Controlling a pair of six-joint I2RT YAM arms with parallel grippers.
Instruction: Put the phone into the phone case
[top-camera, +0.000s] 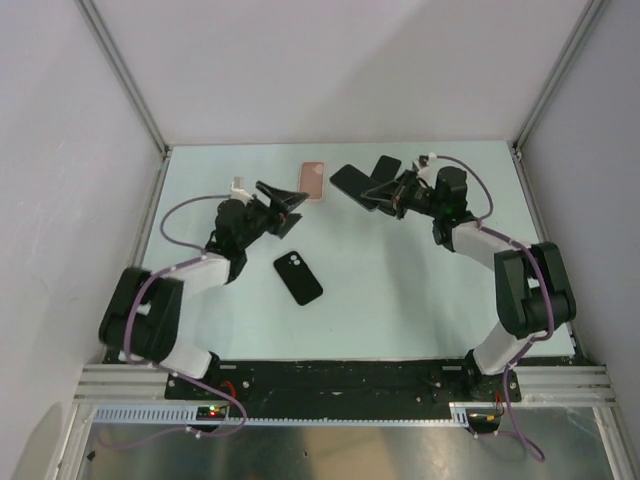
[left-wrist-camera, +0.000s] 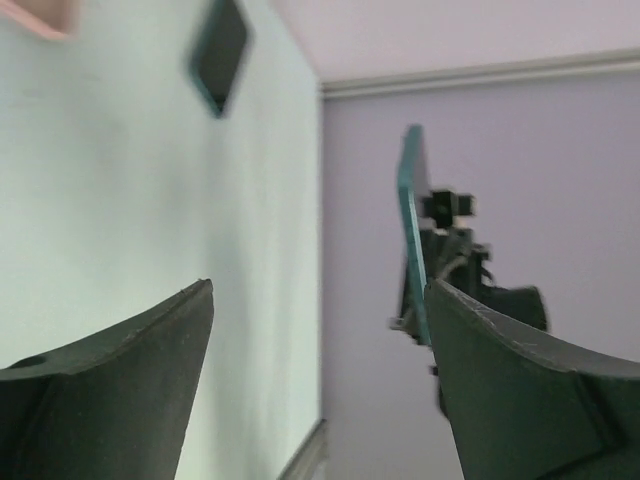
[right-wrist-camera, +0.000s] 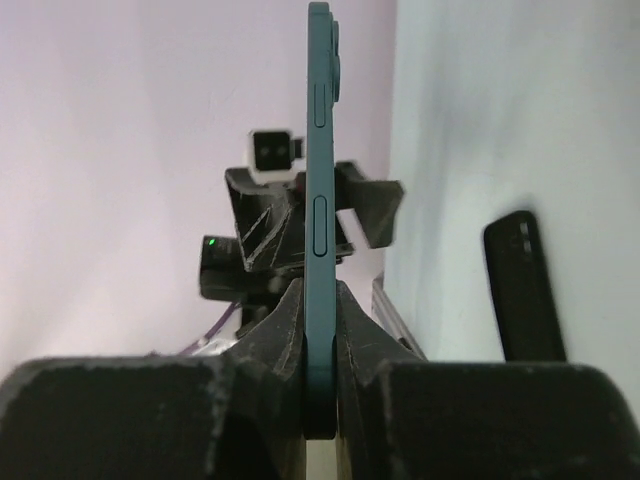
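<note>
1. phone (right-wrist-camera: 320, 150): dark teal, clamped by its flat faces between the closed fingers of the right gripper (right-wrist-camera: 320, 300). Held off the tabletop (top-camera: 400, 300), face level with it, toward the far edge.
2. left gripper (top-camera: 285, 205): jaws wide, empty, facing the phone.
3. black phone case (top-camera: 298, 278): flat near mid-tabletop, long axis slanting far-left to near-right. It lies nearward and leftward of the right gripper, closer to the left arm.
4. pink case (top-camera: 314, 181): far side, between the grippers.

Both cases appear empty.

- The black phone case (top-camera: 298, 278) lies flat near centre; bare worktop (top-camera: 420, 300) to its right gives free passage.
- A pink case (top-camera: 314, 180) lies far centre, just beside the left gripper (top-camera: 291, 207).
- Walls (top-camera: 60, 150) hem the left, right and far sides.
</note>
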